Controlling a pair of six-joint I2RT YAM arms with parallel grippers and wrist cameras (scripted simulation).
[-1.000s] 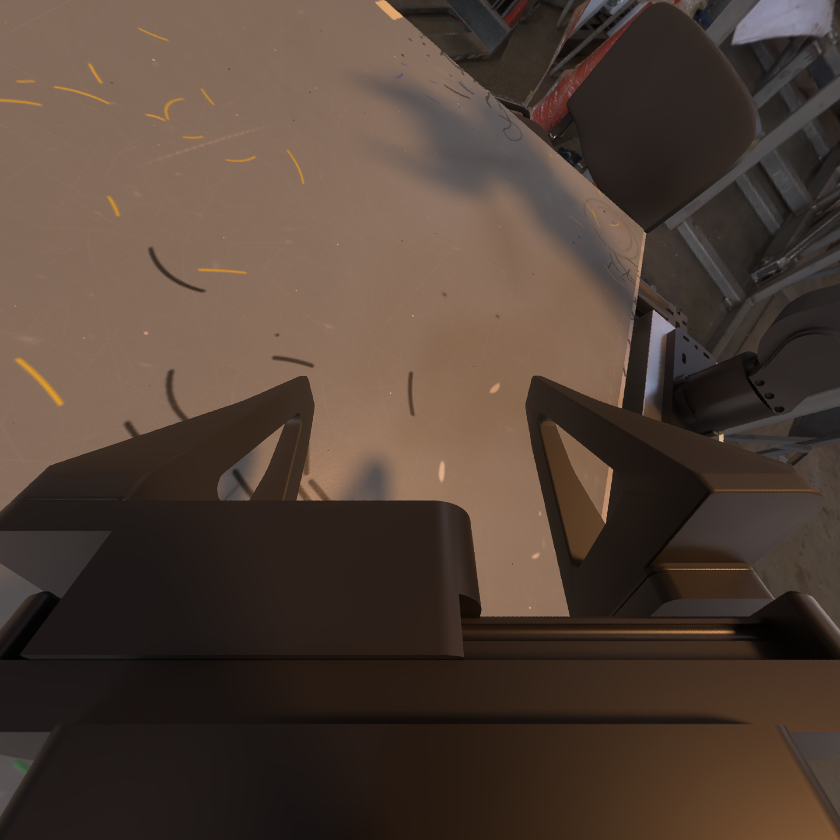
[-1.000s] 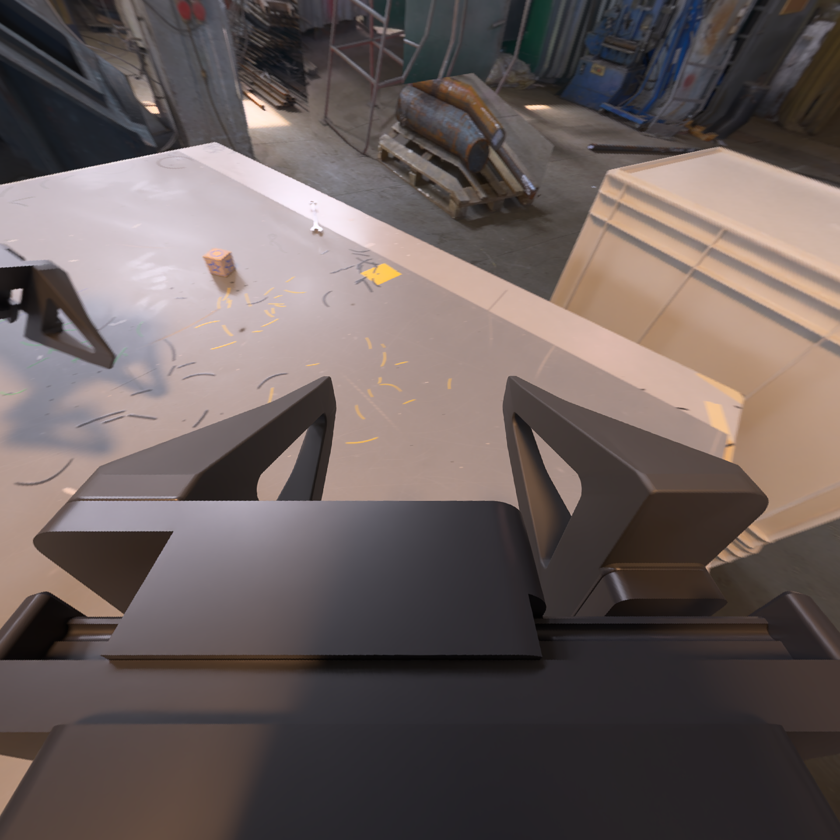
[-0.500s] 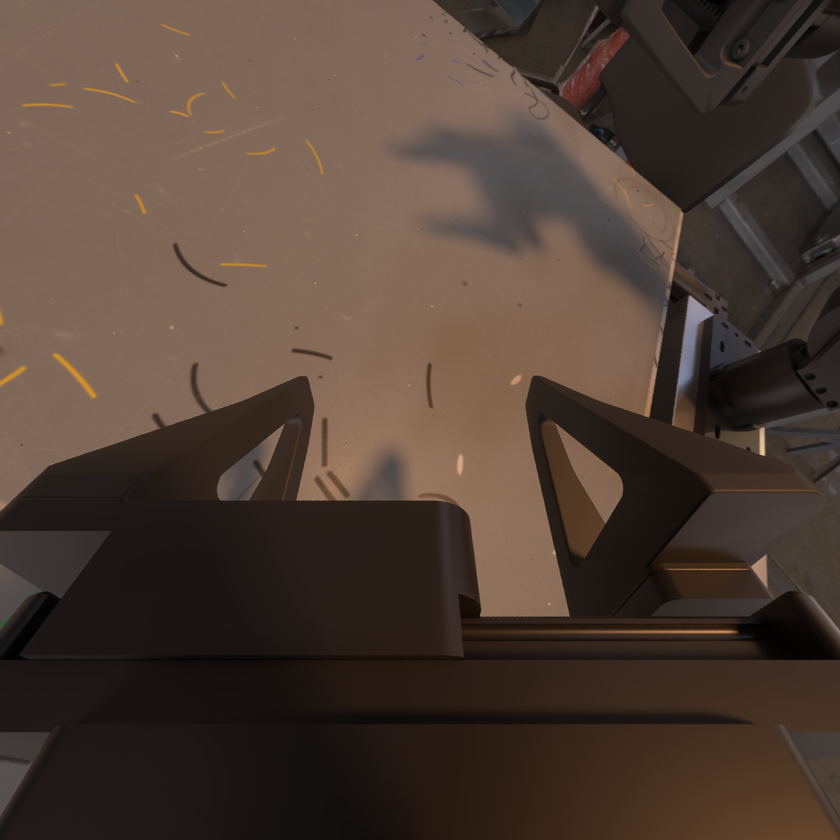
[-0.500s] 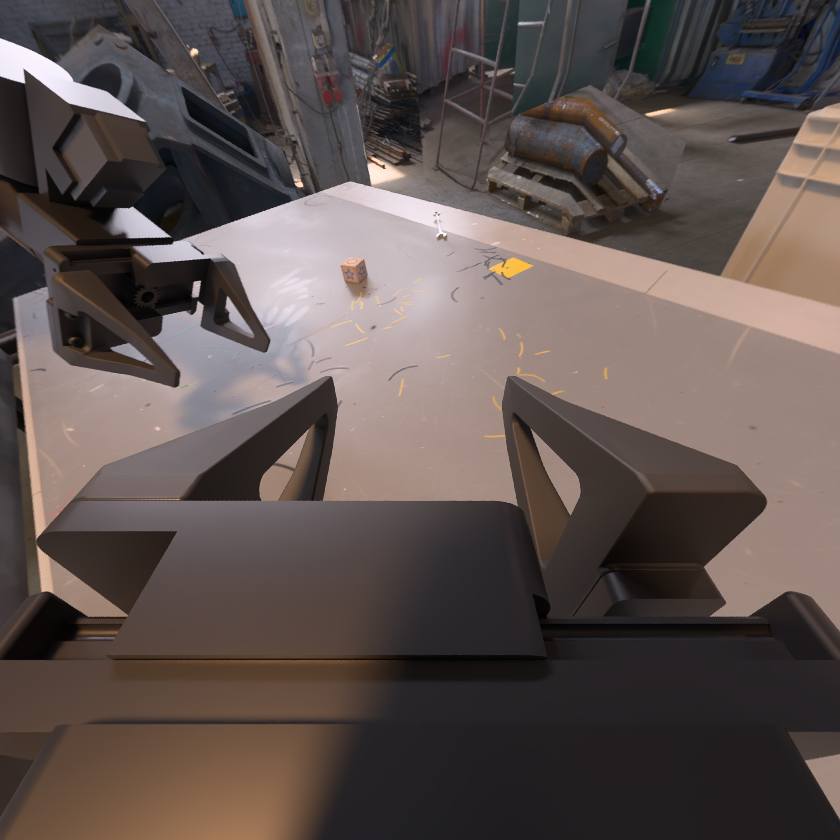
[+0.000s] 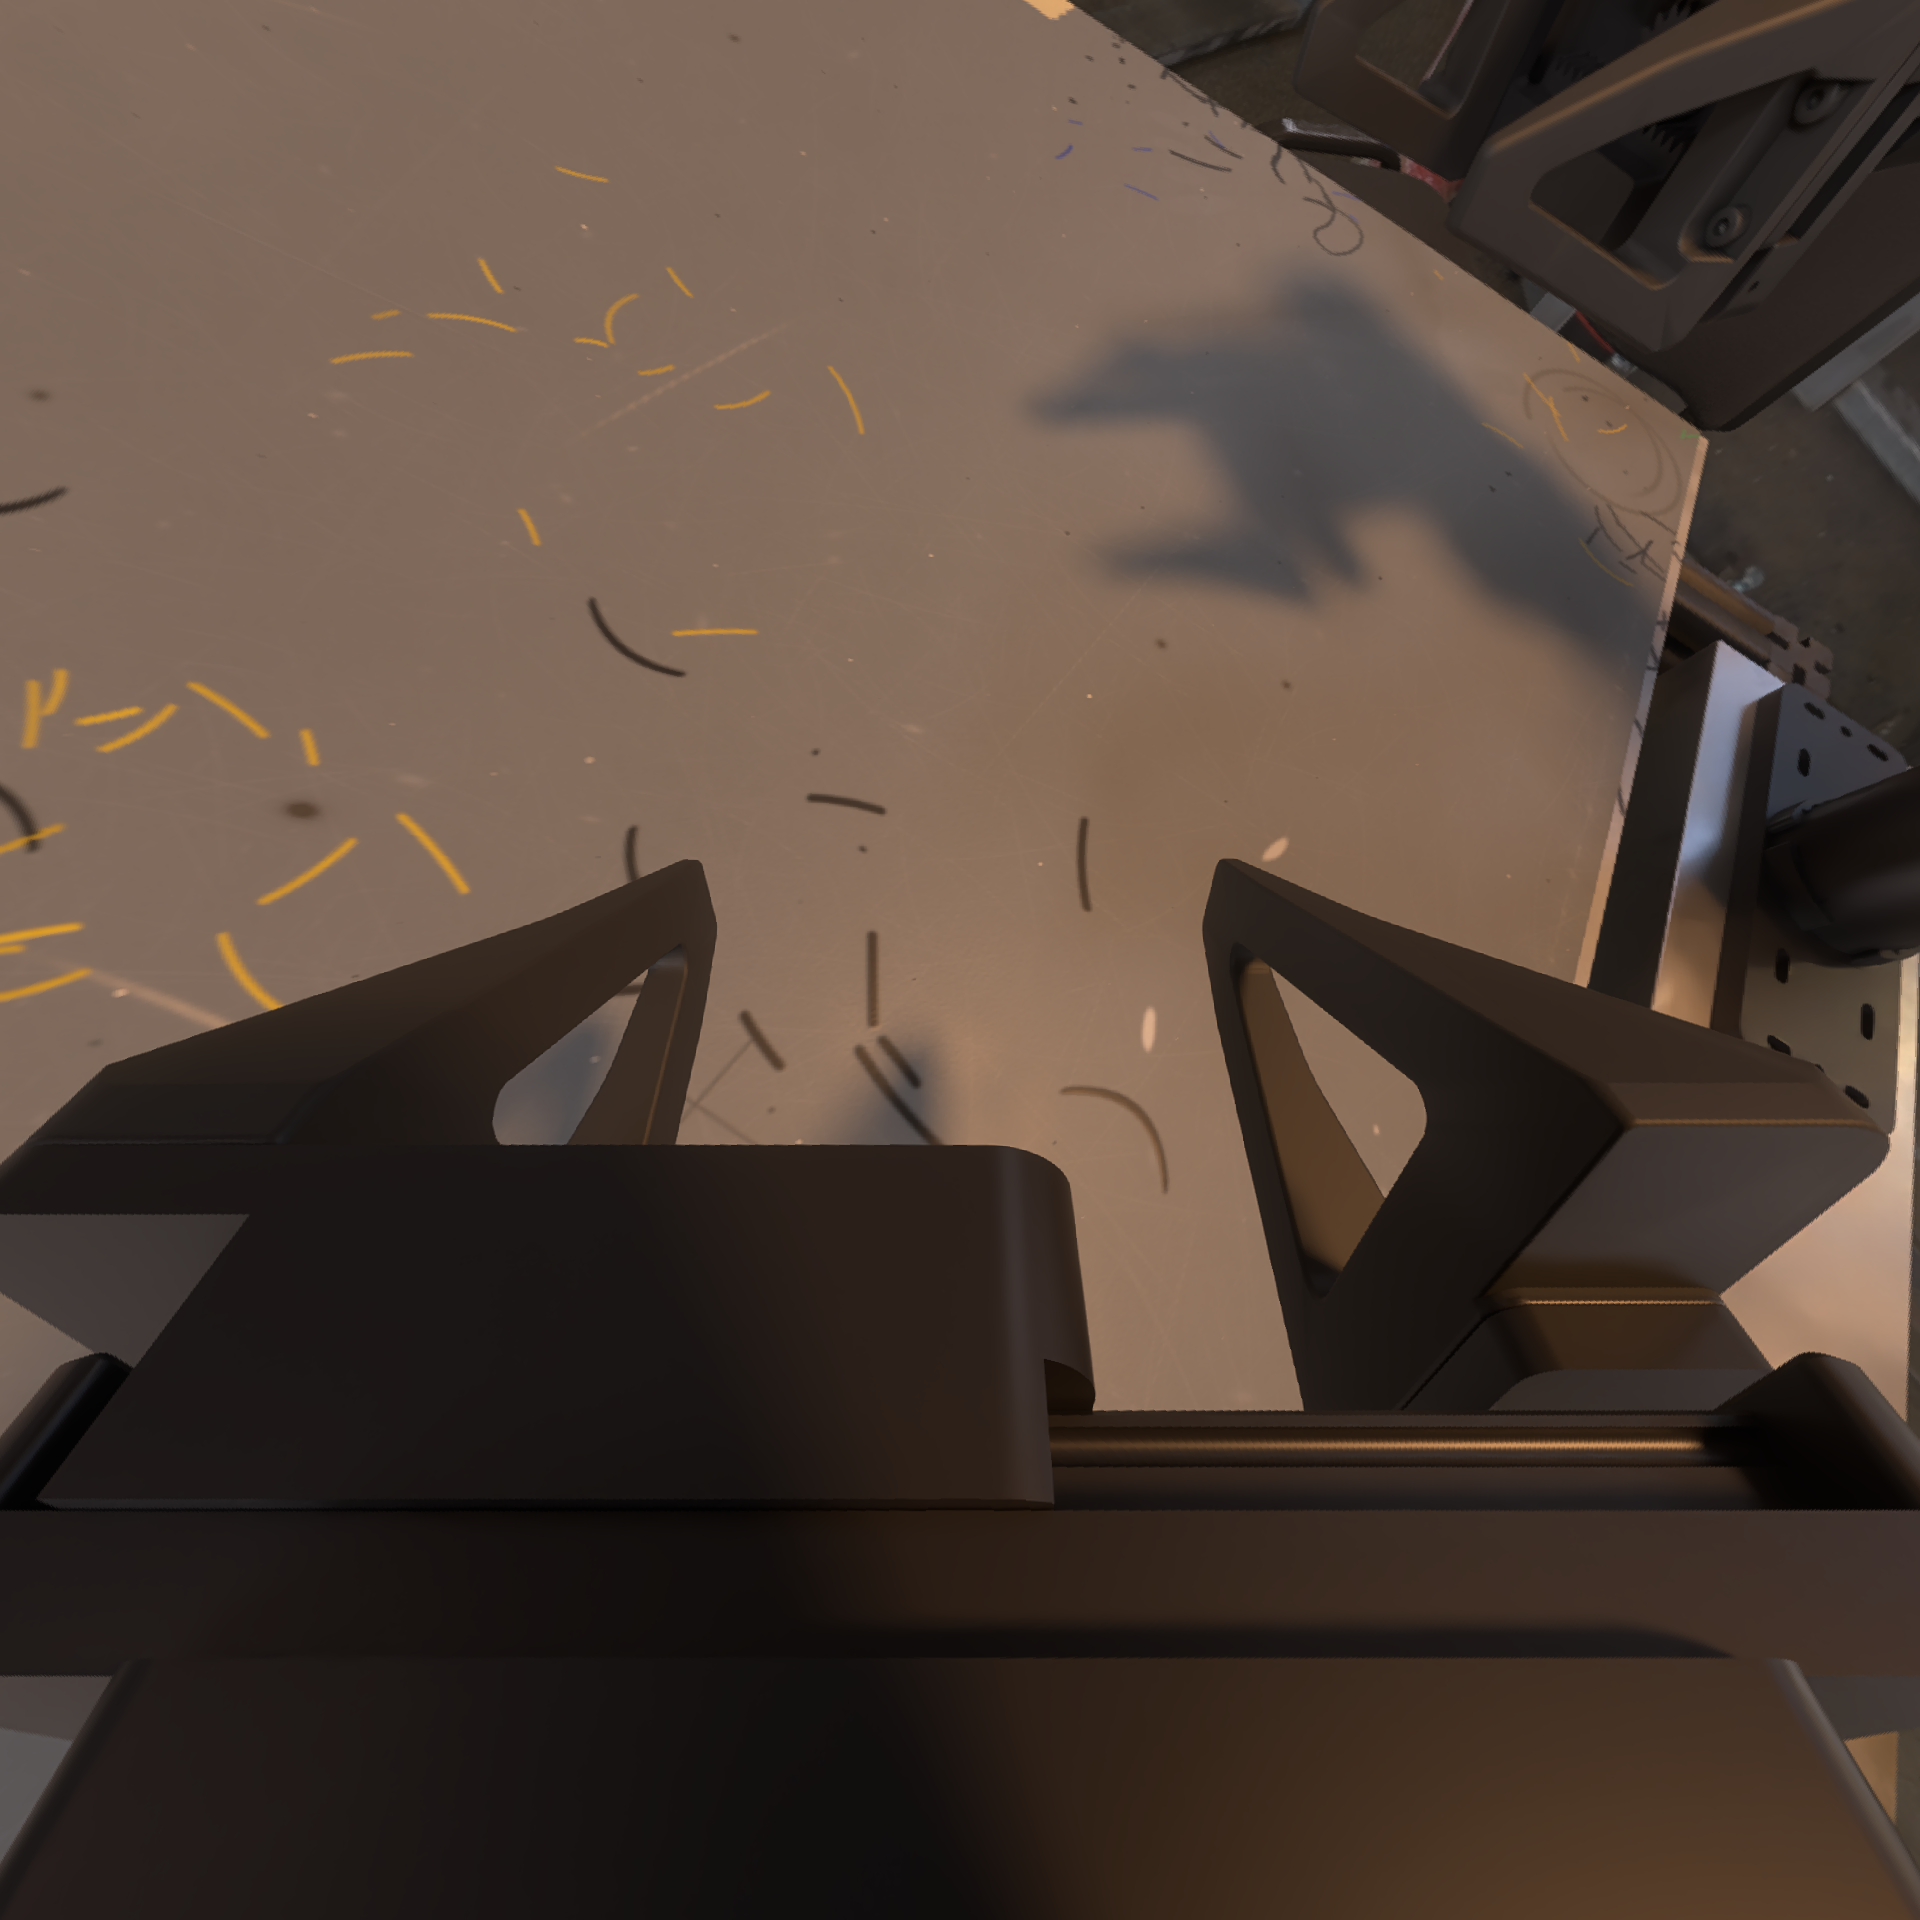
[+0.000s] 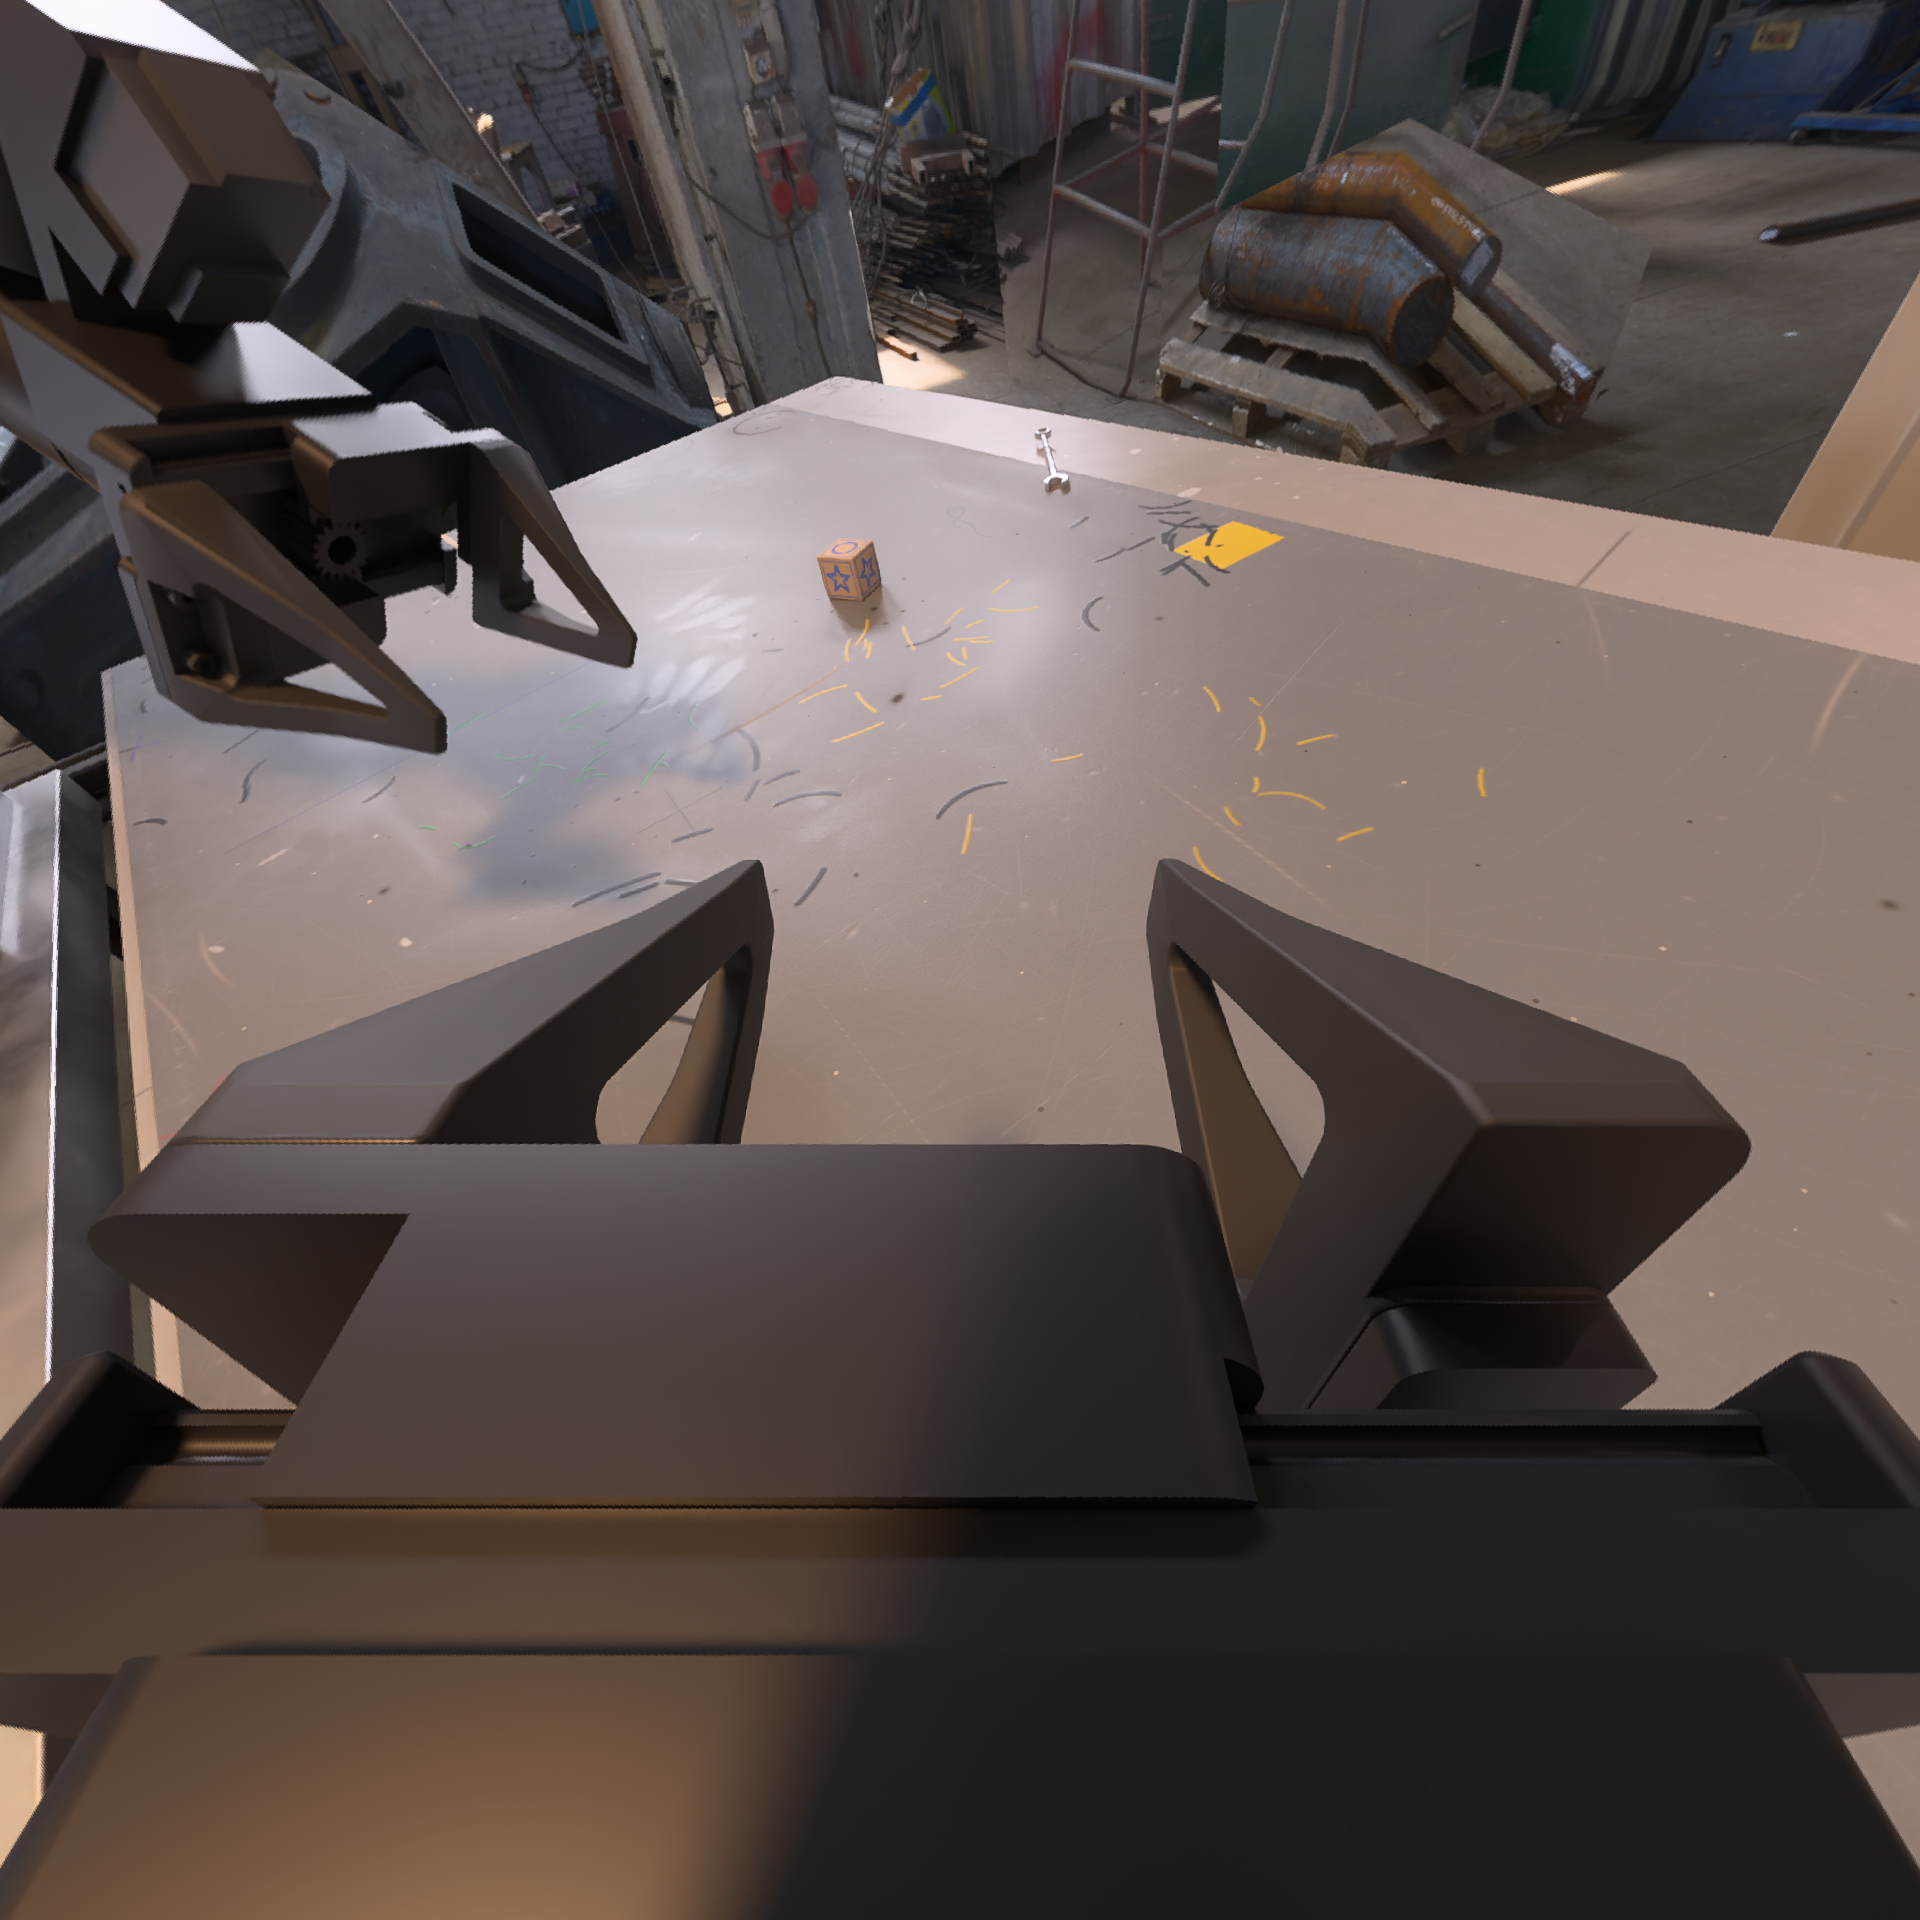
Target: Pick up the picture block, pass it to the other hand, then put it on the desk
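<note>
Picture block (image 6: 849,569), with blue star and circle motifs and no legible writing, rests on the desk (image 6: 1455,935) toward its far edge, seen only in the right wrist view. Left gripper (image 5: 956,883) and right gripper (image 6: 958,883) both gape wide and empty. A yellow patch (image 6: 1231,543) lies near the far edge.

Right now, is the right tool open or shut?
Open: the right tool shows a wide gap between its fingers, only bare desk in it, nothing held.

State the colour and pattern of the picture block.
The picture block is tan wood with orange-edged faces bearing blue star and ring shapes; it shows best in the right wrist view.
</note>
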